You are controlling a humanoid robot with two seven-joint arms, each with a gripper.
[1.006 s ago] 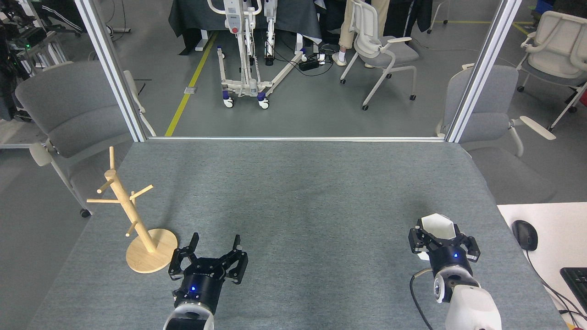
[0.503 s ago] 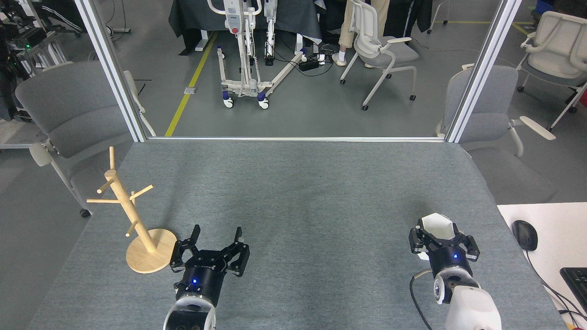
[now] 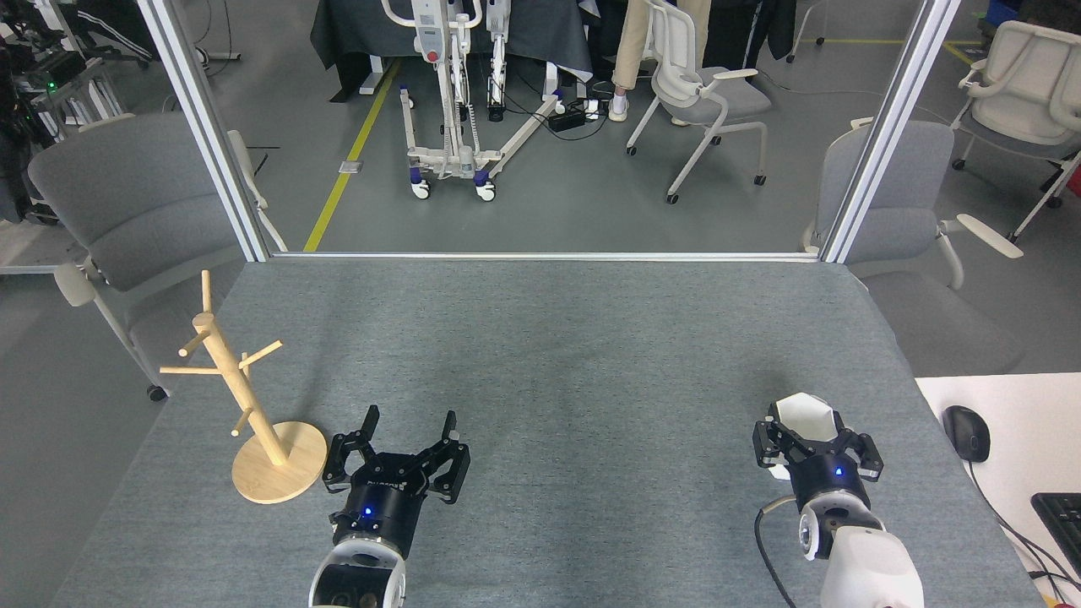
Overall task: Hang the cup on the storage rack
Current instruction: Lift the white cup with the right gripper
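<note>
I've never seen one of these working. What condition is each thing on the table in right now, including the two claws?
cup: upright, gripped by the right claw, not yet hung.
storage rack: standing on its round base, all pegs bare.
left gripper: open, empty, beside the rack's base.
right gripper: closed around the cup.

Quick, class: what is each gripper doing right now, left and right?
Left gripper: open, holding nothing.
Right gripper: closed around the white cup.
</note>
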